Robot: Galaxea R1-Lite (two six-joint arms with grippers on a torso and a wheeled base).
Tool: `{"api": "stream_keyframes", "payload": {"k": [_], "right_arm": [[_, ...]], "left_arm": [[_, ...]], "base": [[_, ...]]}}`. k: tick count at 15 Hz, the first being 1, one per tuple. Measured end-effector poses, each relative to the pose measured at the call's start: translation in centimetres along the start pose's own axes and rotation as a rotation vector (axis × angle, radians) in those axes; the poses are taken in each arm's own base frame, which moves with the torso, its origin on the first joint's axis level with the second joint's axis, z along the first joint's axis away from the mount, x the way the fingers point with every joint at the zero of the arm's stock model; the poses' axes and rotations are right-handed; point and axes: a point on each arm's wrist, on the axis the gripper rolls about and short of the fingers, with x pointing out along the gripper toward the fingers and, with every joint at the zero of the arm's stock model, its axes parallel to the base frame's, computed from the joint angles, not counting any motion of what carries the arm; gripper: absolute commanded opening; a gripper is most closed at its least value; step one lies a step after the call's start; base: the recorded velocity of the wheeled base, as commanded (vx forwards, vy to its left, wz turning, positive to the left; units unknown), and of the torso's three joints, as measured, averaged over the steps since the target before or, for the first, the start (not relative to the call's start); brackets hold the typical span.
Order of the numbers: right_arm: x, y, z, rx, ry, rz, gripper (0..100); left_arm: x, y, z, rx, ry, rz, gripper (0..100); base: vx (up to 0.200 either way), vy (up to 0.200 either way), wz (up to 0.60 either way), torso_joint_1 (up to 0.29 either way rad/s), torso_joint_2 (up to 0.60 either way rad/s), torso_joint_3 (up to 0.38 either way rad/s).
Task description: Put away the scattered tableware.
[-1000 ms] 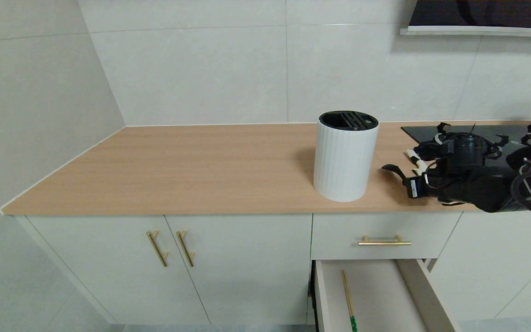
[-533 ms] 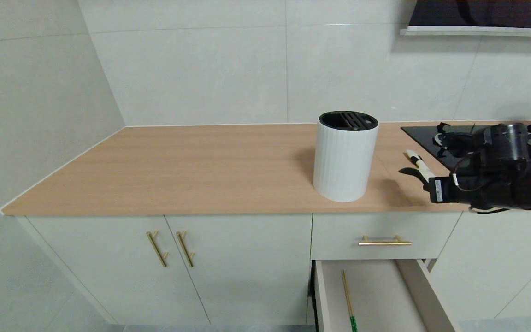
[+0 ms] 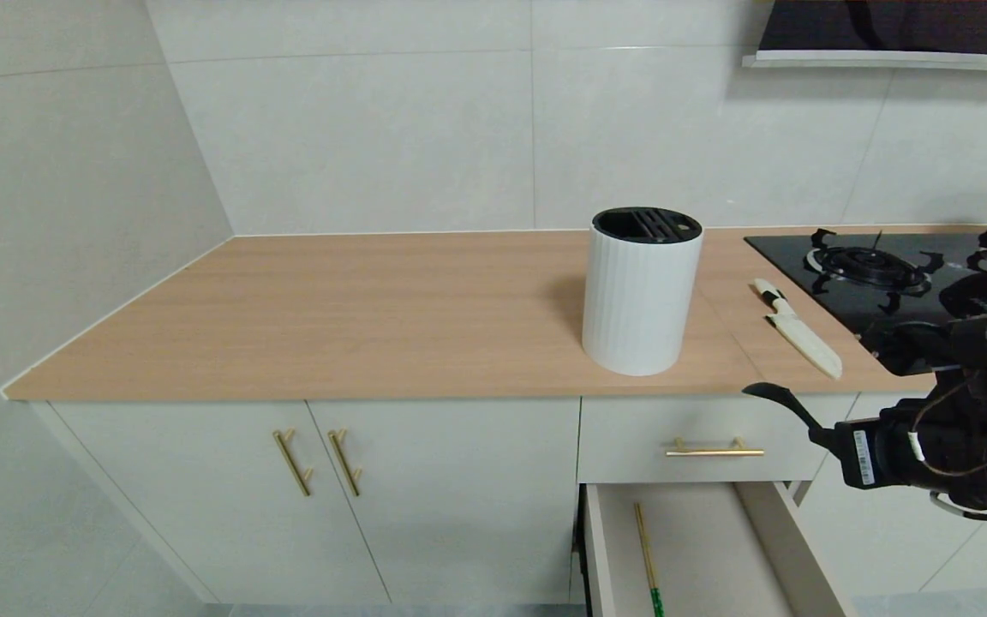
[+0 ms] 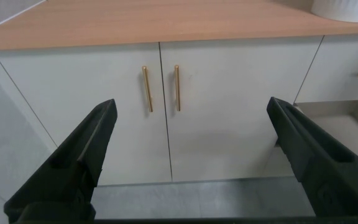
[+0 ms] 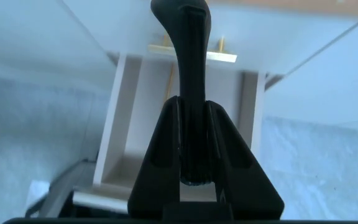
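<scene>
A knife (image 3: 795, 329) with a cream blade and a black-and-cream handle lies flat on the wooden counter (image 3: 373, 308), right of the white ribbed knife holder (image 3: 641, 291). My right gripper (image 3: 766, 394) hangs in front of the counter's edge, above the open drawer (image 3: 768, 548). In the right wrist view the right gripper (image 5: 180, 15) is shut on a black utensil, pointing over the drawer (image 5: 135, 124). A chopstick with a green tip (image 3: 648, 557) lies in the drawer. My left gripper (image 4: 191, 109) stands wide open, low, facing the cupboard doors.
A black gas hob (image 3: 870, 266) sits at the counter's right end, just beyond the knife. A shut drawer with a gold handle (image 3: 714, 448) sits directly above the open one. The cupboard doors (image 4: 166, 112) carry two gold handles. The counter's left half is bare wood.
My right gripper has drawn back from above the knife, off the counter's edge and out over the open drawer. The knife stays on the counter, now uncovered.
</scene>
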Motion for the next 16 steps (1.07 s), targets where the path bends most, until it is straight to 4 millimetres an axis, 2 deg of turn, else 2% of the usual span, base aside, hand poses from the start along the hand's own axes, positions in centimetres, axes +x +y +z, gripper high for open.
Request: {"api": "stream_keyframes", "payload": {"k": [8, 16], "right_arm": [[1.7, 0.4, -1.3, -0.013, 0.060, 0.002, 0], [2.4, 0.4, -1.7, -0.016, 0.081, -0.002, 0]], "left_arm": [[0.0, 0.0, 0.0, 0.000, -0.001, 0.000, 100], [0.0, 0.0, 0.0, -0.001, 0.000, 0.000, 100]], "base": [[0.000, 0.000, 0.00, -0.007, 0.02, 0.009], [0.000, 0.000, 0.00, -0.189, 0.45, 0.259]]}}
